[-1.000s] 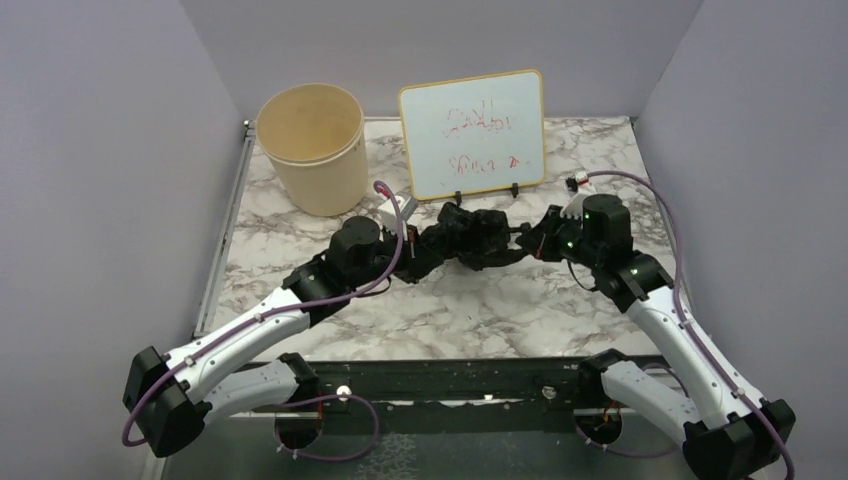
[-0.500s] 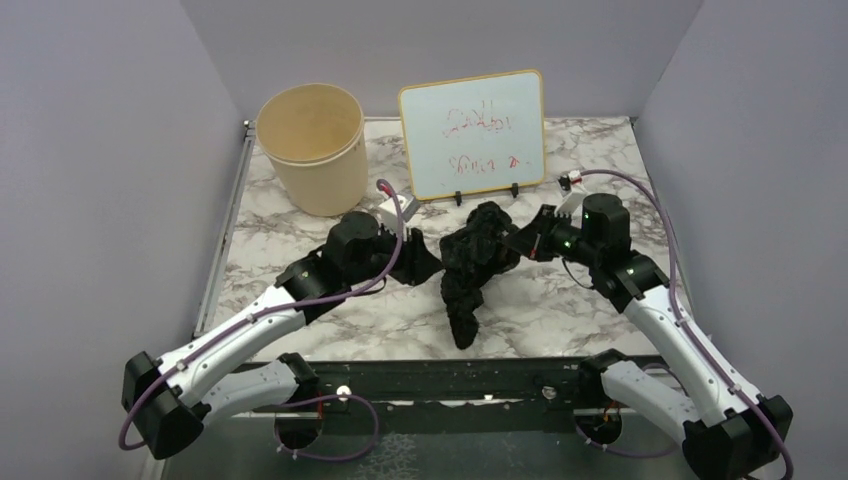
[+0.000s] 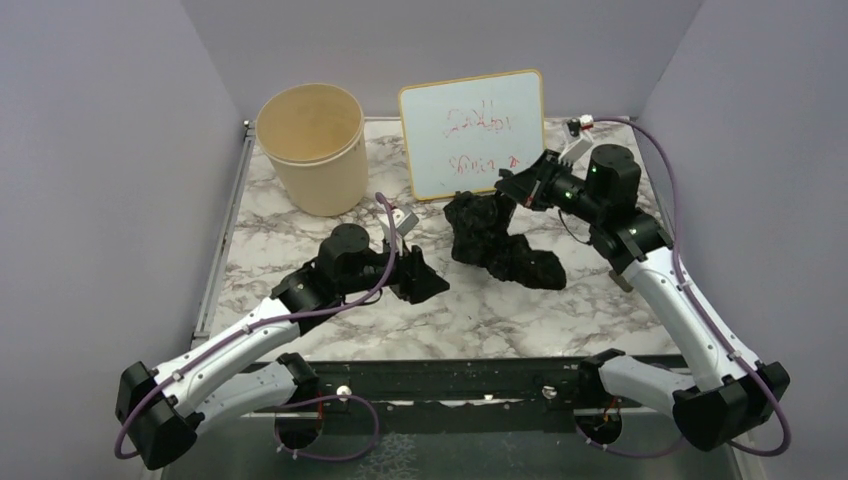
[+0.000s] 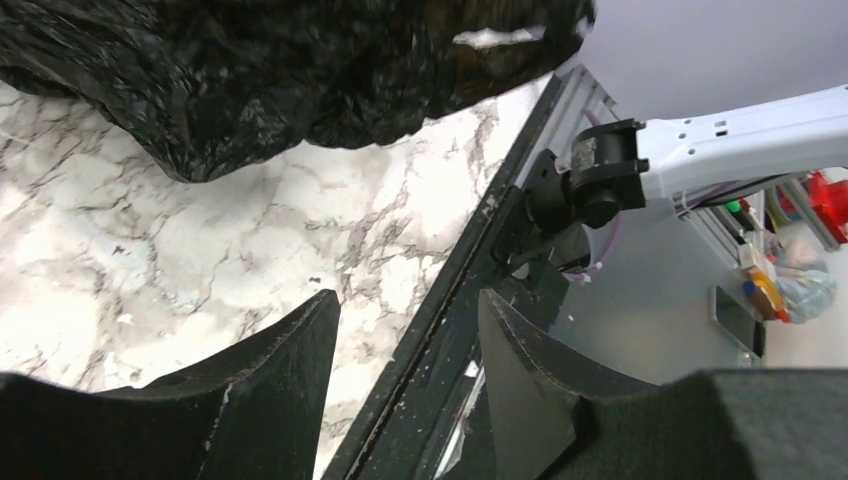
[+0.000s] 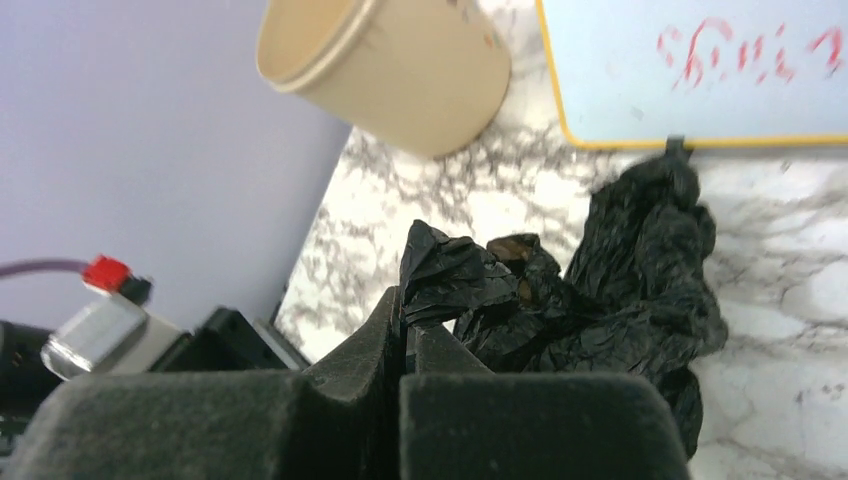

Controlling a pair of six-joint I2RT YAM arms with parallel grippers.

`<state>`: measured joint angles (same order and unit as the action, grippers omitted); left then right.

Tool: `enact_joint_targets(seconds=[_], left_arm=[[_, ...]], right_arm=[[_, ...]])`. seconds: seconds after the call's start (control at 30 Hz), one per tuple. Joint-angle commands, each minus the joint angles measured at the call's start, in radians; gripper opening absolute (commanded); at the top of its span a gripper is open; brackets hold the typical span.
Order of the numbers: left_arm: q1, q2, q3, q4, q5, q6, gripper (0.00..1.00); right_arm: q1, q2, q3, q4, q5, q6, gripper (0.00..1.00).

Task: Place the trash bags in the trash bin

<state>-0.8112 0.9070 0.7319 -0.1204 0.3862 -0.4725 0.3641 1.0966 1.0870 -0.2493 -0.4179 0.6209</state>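
Right gripper [image 3: 507,186] is clamped on the crinkly black plastic trash bag [image 3: 497,243], and left gripper [image 3: 425,282] has its fingers apart, holding nothing. The cream plastic cylindrical bin [image 3: 312,150] sits well apart from both.

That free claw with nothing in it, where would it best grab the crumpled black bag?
Probably a raised fold on the low, sagging end of the trash bag, coming from the left and slightly above. The right gripper pinches the top, so the rest hangs above the table, and the open left gripper sits on that side.
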Motion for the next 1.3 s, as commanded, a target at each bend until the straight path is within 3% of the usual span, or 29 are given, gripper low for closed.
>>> enact_joint_targets(seconds=[0.0,0.4,0.47,0.63,0.73,0.97,1.27], left_arm=[[-0.004,0.006,-0.031,0.146,0.088,-0.037,0.55],[-0.061,0.172,0.027,0.371,0.161,-0.080,0.57],[-0.070,0.181,0.040,0.374,0.155,-0.070,0.58],[-0.074,0.171,0.031,0.384,0.121,-0.047,0.63],[-0.074,0.148,0.017,0.379,0.072,-0.028,0.67],[-0.070,0.119,0.052,0.173,-0.118,0.075,0.73],[-0.040,0.037,0.021,0.039,-0.291,0.055,0.82]], right_arm=[[0.024,-0.011,0.121,-0.044,0.189,-0.025,0.00],[0.054,-0.041,0.265,-0.255,0.619,-0.204,0.00],[0.055,-0.032,0.278,-0.259,0.583,-0.237,0.00],[0.053,0.001,0.213,-0.209,0.243,-0.260,0.00],[0.054,0.004,0.169,-0.196,0.135,-0.242,0.01],[0.055,-0.025,0.091,-0.143,0.080,-0.189,0.01],[0.054,-0.021,0.064,-0.153,0.092,-0.170,0.00]])
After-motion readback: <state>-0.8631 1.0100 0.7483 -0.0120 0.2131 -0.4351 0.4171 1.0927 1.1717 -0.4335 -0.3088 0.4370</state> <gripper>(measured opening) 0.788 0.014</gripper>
